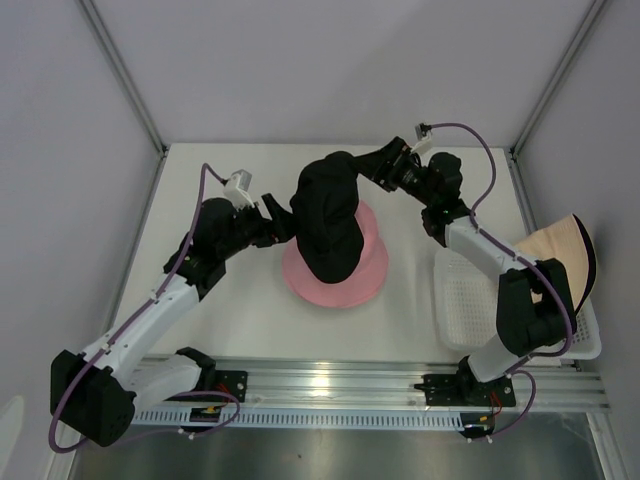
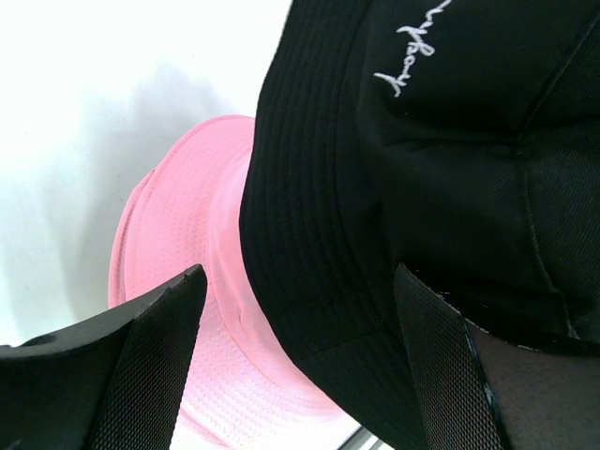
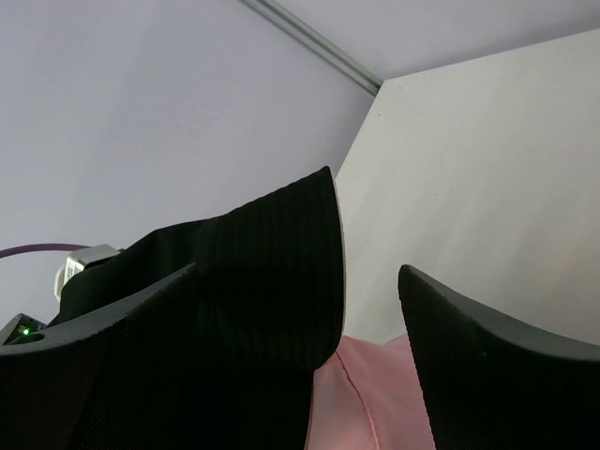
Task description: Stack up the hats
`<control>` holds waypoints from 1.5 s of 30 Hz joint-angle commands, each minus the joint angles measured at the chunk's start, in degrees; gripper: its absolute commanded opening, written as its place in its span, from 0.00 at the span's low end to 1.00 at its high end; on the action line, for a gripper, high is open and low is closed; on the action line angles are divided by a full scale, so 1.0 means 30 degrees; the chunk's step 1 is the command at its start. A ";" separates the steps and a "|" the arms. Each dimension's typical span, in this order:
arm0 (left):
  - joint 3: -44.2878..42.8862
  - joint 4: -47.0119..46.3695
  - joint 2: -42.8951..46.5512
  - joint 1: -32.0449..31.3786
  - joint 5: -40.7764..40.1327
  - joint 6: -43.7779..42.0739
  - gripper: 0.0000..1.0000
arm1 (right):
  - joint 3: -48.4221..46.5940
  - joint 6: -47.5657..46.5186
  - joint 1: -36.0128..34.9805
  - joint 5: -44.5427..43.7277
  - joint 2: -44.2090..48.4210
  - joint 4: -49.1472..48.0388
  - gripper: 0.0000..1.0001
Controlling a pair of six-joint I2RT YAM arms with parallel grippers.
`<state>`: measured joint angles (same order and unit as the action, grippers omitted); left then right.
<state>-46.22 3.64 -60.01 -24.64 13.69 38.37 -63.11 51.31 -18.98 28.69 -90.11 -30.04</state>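
black bucket hat (image 1: 328, 215): centre of the top view, on top of the pink bucket hat; bunched and drawn long from upper right to lower centre, not lying flat; covers most of the pink crown
pink bucket hat (image 1: 350, 285): flat on the desk (image 1: 250, 320), centre of the top view; brim shows as a crescent below and to the right of the black one; one pink hat or several, cannot tell
lettering (image 2: 403, 52): white script stitched on the black crown, top of the left wrist view
left end effector (image 2: 300, 281): at the left flank of the black bucket hat in the top view; fingers spread wide, nothing pinched; black brim fills the gap and lies against the frame-right finger; pink fabric shows beside the frame-left finger
right end effector (image 3: 300, 272): at the upper-right end of the black bucket hat in the top view; fingers spread wide, no pinch; a flap of black brim stands in the gap close to the frame-left finger, contact cannot be told; pink fabric low in the gap
beige bucket hat (image 1: 558, 250): right edge of the top view, tilted up over the far right side of the white mesh tray; dark band along its outer edge; well apart from the black and pink pair
white mesh tray (image 1: 462, 300): lower right on the desk, partly hidden by the right arm (image 1: 525, 305)
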 commanded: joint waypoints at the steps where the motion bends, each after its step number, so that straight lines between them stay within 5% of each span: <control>1: -0.1058 -0.0129 -0.0007 -0.0194 -0.0169 -0.0573 0.84 | -0.0289 0.1208 -0.0352 0.0837 -0.0755 -0.2468 0.88; 4: -0.1089 -0.0070 -0.0095 -0.0194 -0.0170 -0.0573 0.84 | -0.0349 0.1353 -0.0586 0.1130 -0.1078 -0.2671 0.86; 9: -0.1264 -0.0099 -0.0416 -0.0194 0.0005 -0.0486 0.84 | -0.0057 0.1648 -0.0586 0.1337 -0.0641 -0.2791 0.61; 16: -0.1499 -0.0071 -0.0535 -0.0194 0.0035 -0.0456 0.84 | 0.0060 0.1997 -0.0265 0.1130 0.0063 -0.1968 0.00; 22: -0.1616 0.0251 -0.0475 -0.0194 -0.0345 -0.0631 0.85 | -0.0495 0.0044 -0.0206 -0.0036 0.1935 0.2009 0.00; 29: -0.2142 0.0311 -0.1148 -0.0194 -0.0054 -0.0749 0.86 | -0.3481 -0.3887 -0.0614 -0.3465 0.4838 1.1900 0.00; 35: -0.2377 0.0369 -0.1735 -0.0194 0.0094 -0.0983 0.86 | -0.5969 -0.6052 -0.0762 -0.5369 0.5367 1.7266 0.00; 41: -0.2642 0.0691 -0.2116 -0.0194 -0.0023 -0.1422 0.87 | -0.5479 -0.7025 -0.0383 -0.6515 0.6038 1.9768 0.00; 45: -0.2962 0.1069 -0.2234 -0.0194 -0.0490 -0.1860 0.88 | -0.2759 -0.6996 0.0524 -0.6545 0.6247 1.8570 0.00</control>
<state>-52.01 6.85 -66.46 -24.64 13.26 35.33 -75.35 32.27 -19.27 11.07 -72.31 24.27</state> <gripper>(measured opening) 0.872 0.009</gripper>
